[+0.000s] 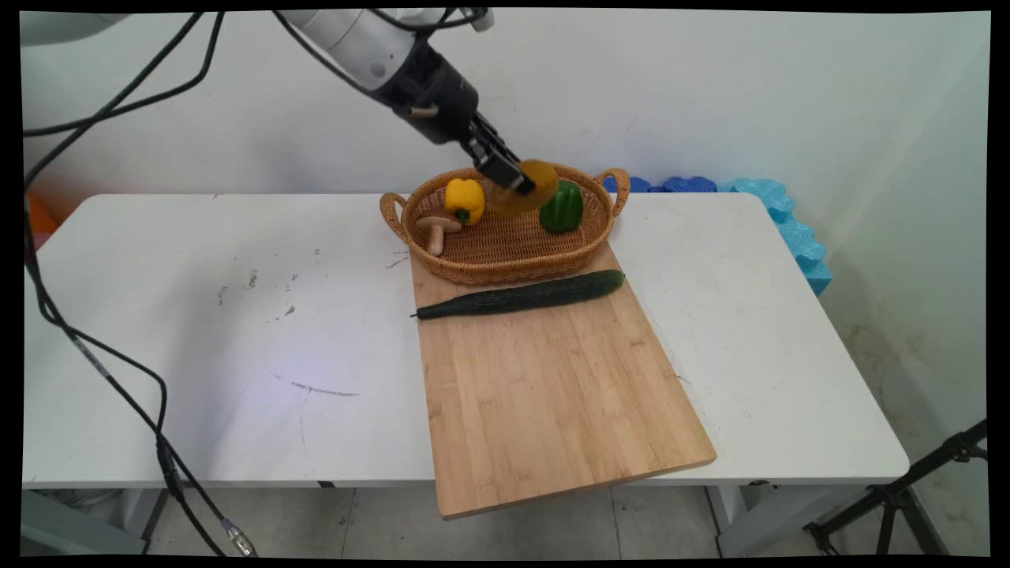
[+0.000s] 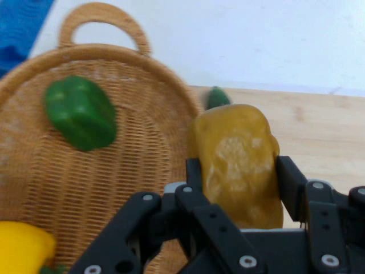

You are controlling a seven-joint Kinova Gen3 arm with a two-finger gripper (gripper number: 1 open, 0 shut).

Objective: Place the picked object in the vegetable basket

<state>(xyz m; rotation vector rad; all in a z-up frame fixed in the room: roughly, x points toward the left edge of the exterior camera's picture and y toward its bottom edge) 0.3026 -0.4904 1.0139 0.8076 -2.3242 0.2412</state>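
Observation:
My gripper (image 1: 517,185) (image 2: 239,171) is shut on a yellow-brown lump like a potato (image 1: 536,189) (image 2: 236,162), held in the air over the wicker basket (image 1: 505,272) (image 2: 142,171). Inside the basket lie a green pepper (image 1: 562,207) (image 2: 81,113) at the right, a yellow pepper (image 1: 464,199) (image 2: 23,248) and a mushroom (image 1: 436,229) at the left. A long dark cucumber (image 1: 521,296) (image 2: 217,97) lies across the far end of the wooden cutting board (image 1: 552,379) (image 2: 319,125), just in front of the basket.
The board overhangs the table's near edge. Blue foam pieces (image 1: 781,213) (image 2: 20,23) lie behind the table's far right corner. Black cables (image 1: 118,371) hang over the table's left side. A black tripod leg (image 1: 907,489) stands at the lower right.

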